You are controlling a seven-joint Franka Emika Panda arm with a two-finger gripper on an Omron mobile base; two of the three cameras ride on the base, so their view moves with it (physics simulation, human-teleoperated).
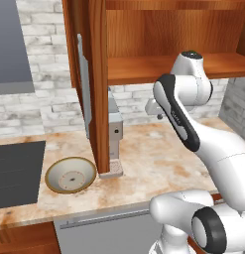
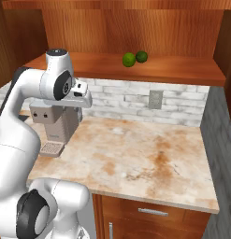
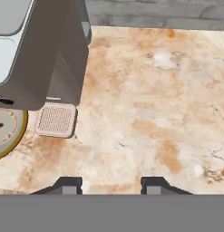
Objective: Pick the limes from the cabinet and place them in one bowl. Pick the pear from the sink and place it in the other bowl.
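Reaching for the limes [image 2: 134,58] is the step in hand: they sit touching on the cabinet [image 2: 135,70] shelf, above and beyond the hand [image 3: 111,185]. Its fingers look parted but hold nothing. Next it must rise to shelf level.

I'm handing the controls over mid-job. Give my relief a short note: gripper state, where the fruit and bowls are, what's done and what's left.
Gripper: hangs above the marble counter, nothing between the fingers; it is open.
Limes: both sit side by side on the cabinet shelf, not yet picked.
Cream gold-rimmed bowl: on the counter left of the open cabinet door, no fruit in it.
Coffee machine stands beside that bowl, near the arm.
Done: nothing placed so far.
Left: both limes into one bowl, then the pear into the other. The sink, pear and second bowl still need locating.
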